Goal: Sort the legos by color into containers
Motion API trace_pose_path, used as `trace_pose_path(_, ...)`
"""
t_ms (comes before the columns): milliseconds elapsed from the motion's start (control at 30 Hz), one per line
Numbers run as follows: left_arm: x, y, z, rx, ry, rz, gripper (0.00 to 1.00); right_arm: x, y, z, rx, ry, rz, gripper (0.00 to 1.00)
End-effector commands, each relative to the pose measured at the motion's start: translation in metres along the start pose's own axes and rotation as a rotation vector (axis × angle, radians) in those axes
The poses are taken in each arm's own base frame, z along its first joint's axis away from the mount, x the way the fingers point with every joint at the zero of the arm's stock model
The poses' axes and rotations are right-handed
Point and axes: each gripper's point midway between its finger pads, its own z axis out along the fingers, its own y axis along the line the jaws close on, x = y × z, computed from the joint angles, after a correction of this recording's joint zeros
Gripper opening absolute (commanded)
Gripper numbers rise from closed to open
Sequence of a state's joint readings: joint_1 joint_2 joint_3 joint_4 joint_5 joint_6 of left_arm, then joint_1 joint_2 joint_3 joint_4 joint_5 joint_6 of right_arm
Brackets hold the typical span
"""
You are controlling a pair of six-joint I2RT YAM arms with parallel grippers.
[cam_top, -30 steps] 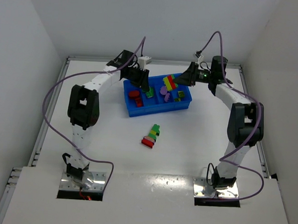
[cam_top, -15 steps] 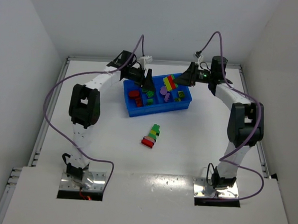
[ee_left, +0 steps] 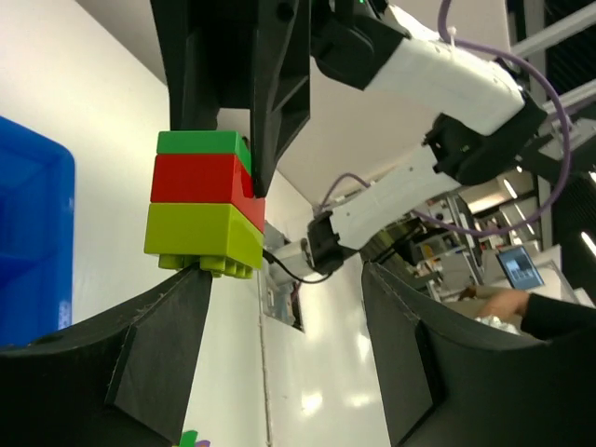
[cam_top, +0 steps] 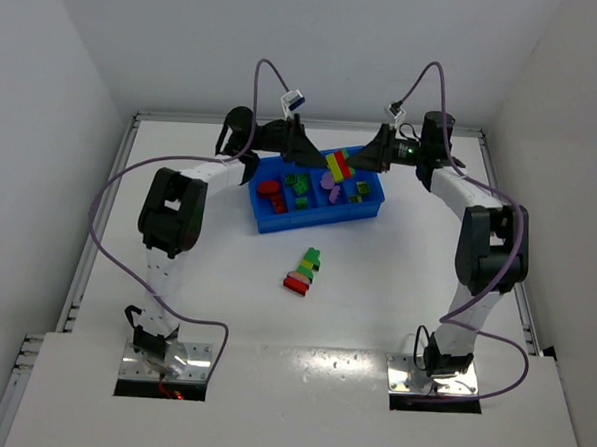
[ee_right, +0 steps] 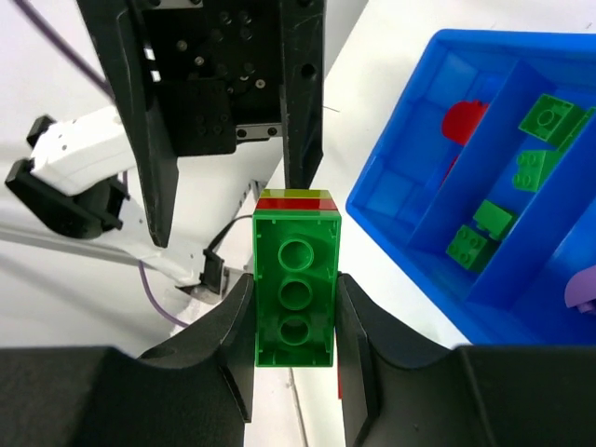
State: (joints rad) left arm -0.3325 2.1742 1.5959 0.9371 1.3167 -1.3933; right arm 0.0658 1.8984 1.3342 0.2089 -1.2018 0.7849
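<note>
A stack of green, red and yellow legos (ee_right: pixel 296 293) sits between the fingers of my right gripper (ee_right: pixel 296 312), which is shut on it above the tray's far edge (cam_top: pixel 337 166). My left gripper (ee_left: pixel 284 270) is open and faces that stack (ee_left: pixel 205 200). The yellow brick's studs are at the tip of its left finger (ee_left: pixel 158 354). The blue tray of containers (cam_top: pixel 314 222) holds red (cam_top: pixel 272 195), green (cam_top: pixel 300 186) and purple (cam_top: pixel 332 189) bricks. Another striped stack (cam_top: pixel 303 271) lies on the table in front of the tray.
The tray's divider walls (ee_right: pixel 484 196) show at the right of the right wrist view, with green bricks (ee_right: pixel 480 237) inside. The left gripper's black fingers (ee_right: pixel 303 84) are close beside the held stack. White walls enclose the table on three sides.
My left gripper has opened wider, risen out of the tray and swung right toward the stack in the right gripper. The right arm has held still.
</note>
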Motion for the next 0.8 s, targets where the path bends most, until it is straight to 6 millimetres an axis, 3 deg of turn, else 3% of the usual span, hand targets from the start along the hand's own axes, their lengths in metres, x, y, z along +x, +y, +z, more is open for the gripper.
trace_pose_path(0, -0.002, -0.057, 0.002, 0.132, 0.021, 0.225, 0.71, -0.001, 0.018, 0.007, -0.032, 0.008, -0.080, 0.00)
trace_pose_path(133, -0.007, -0.061, 0.003, 0.127, 0.020, 0.234, 0.71, -0.001, 0.024, 0.011, -0.049, 0.017, -0.098, 0.00)
trace_pose_path(367, -0.002, -0.043, 0.003, 0.100, 0.020, 0.211, 0.71, -0.005, 0.030, 0.010, -0.053, 0.012, -0.107, 0.00)
trace_pose_path(500, -0.001, -0.016, 0.004, 0.013, 0.022, 0.184, 0.71, -0.008, 0.038, 0.008, -0.057, 0.007, -0.125, 0.00)
trace_pose_path(567, -0.015, -0.007, 0.007, -0.049, 0.008, 0.213, 0.70, -0.011, 0.040, 0.004, -0.054, -0.003, -0.134, 0.00)
trace_pose_path(633, -0.009, 0.028, 0.001, -0.204, 0.046, 0.202, 0.68, -0.012, 0.044, 0.003, -0.056, -0.006, -0.143, 0.00)
trace_pose_path(767, -0.007, 0.041, -0.003, -0.270, 0.068, 0.196, 0.67, -0.013, 0.048, 0.002, -0.057, -0.008, -0.151, 0.00)
